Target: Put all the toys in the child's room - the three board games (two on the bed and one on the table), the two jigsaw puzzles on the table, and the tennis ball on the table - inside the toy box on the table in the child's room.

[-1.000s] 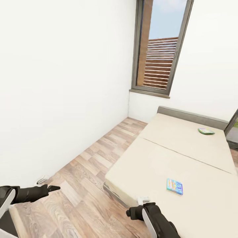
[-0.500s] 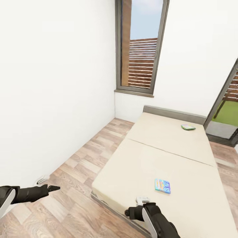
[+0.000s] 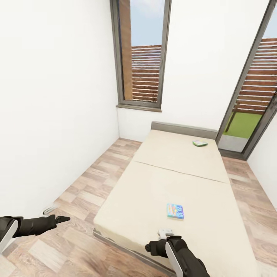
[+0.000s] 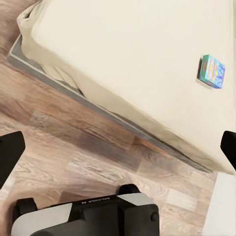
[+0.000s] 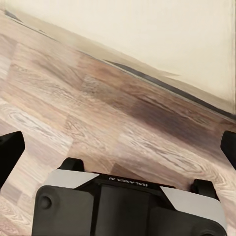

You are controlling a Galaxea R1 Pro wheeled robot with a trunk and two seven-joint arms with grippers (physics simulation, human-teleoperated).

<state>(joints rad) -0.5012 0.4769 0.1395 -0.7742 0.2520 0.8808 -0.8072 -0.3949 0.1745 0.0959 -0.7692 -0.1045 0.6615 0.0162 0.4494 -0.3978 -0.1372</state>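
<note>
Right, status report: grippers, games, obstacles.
Left gripper open, right gripper open, both empty. Two board games on the bed: near game, far game. Nothing lies between the grippers and the near game.

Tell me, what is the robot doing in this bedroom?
It is getting ready to tidy toys. Two board games lie on the bed: a blue one near the robot and a green one at the far end. The left hand and right hand are both open and holding nothing, out in front of the robot over the wooden floor. Nothing has been picked up yet.
</note>
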